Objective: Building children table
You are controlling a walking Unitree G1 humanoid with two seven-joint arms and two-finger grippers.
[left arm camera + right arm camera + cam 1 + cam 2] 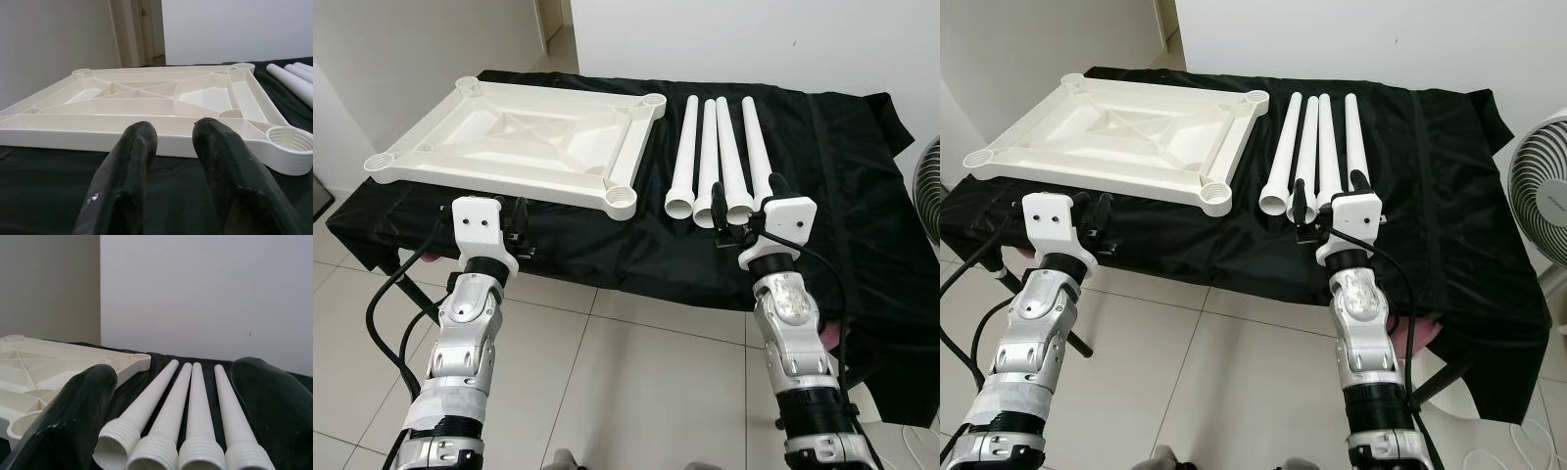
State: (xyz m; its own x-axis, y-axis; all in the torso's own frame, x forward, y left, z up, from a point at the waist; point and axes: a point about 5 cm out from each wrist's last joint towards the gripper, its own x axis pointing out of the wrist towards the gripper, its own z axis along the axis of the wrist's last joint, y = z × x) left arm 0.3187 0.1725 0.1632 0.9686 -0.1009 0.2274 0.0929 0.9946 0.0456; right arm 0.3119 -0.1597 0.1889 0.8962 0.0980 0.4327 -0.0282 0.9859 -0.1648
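A white plastic tabletop (519, 137) lies upside down on the left half of a table draped in black cloth (832, 176), with a threaded socket (622, 199) at each corner. Several white tapered legs (724, 147) lie side by side to its right, threaded ends toward me. My left gripper (517, 227) hovers at the table's front edge just short of the tabletop's near rim (146, 139), its fingers a narrow gap apart and holding nothing. My right gripper (746, 196) stands wide open just before the legs' threaded ends (176, 450), empty.
A white standing fan (1542, 186) is at the right beside the table. The cloth hangs over the table's front edge. Tiled floor (636, 392) lies below my arms. White walls and a doorway stand behind the table.
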